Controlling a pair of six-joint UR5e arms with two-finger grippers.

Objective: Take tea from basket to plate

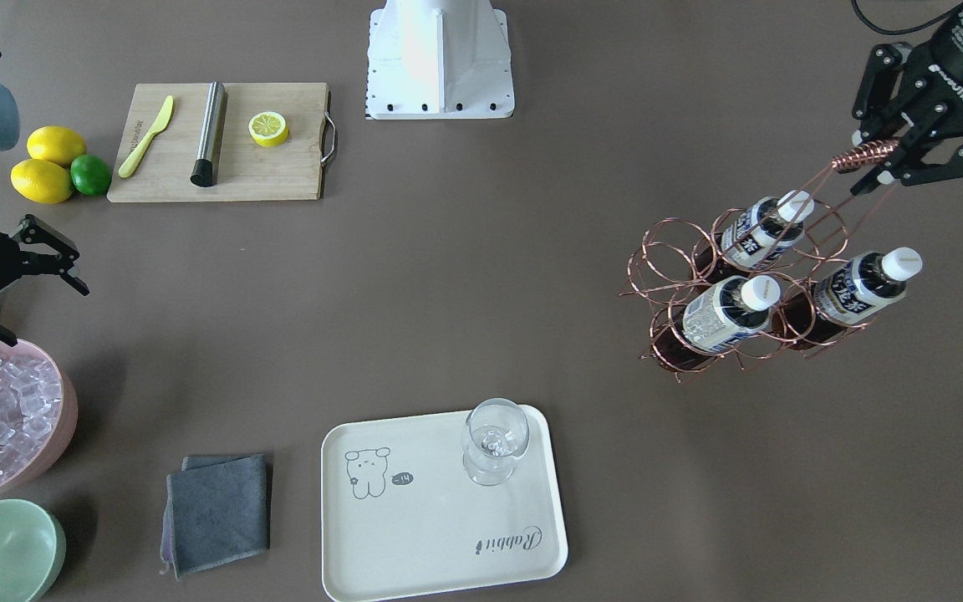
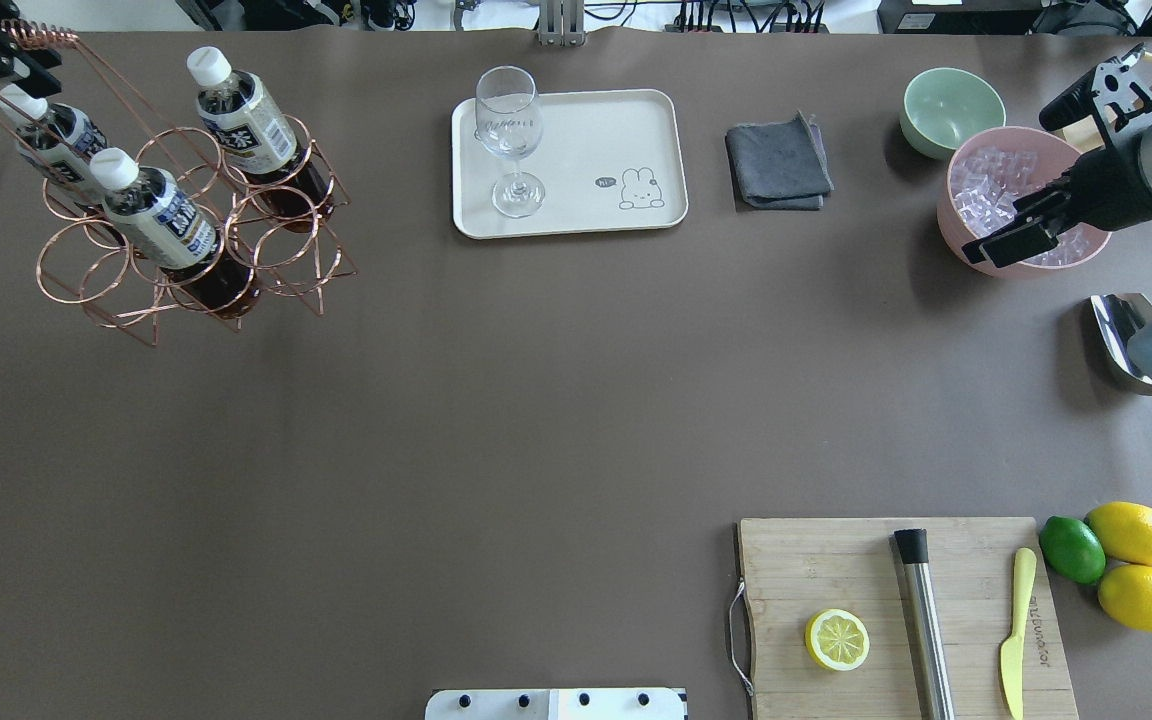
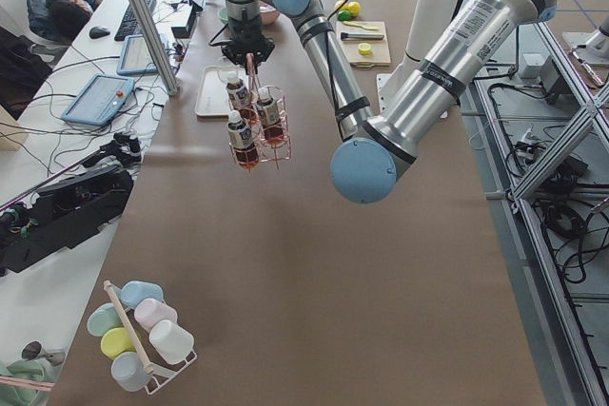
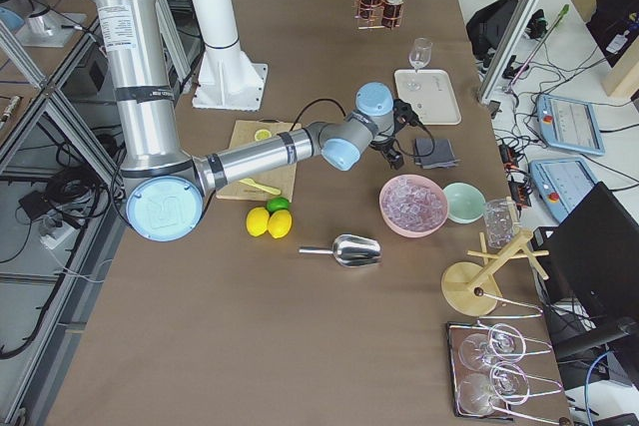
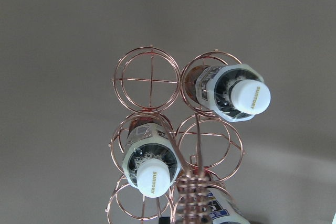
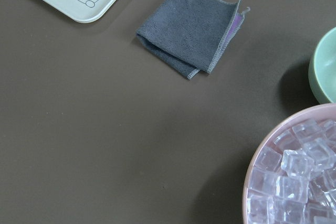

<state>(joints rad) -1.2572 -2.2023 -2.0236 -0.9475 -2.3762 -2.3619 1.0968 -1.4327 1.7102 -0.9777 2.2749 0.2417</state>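
Note:
The copper wire basket (image 1: 674,251) (image 2: 86,270) holds three tea bottles (image 1: 728,313) (image 1: 761,230) (image 1: 862,286), also seen from overhead (image 2: 161,225) and in the left wrist view (image 5: 152,163). My left gripper (image 1: 866,157) (image 2: 21,45) is shut on the basket's coiled handle (image 5: 191,195) at the table's far left. The basket hangs clear of the table. The cream plate (image 1: 415,535) (image 2: 596,130) lies at the far middle and carries a stemmed glass (image 2: 511,140). My right gripper (image 1: 48,316) (image 2: 1008,188) is open and empty over the pink bowl's edge.
A pink bowl of ice (image 2: 956,200), a green bowl (image 2: 951,105) and a grey cloth (image 2: 776,160) lie right of the plate. A metal scoop (image 2: 1121,330) lies at the right edge. A cutting board (image 2: 966,545) with lemon half, muddler and knife sits near right, beside lemons (image 2: 1136,530).

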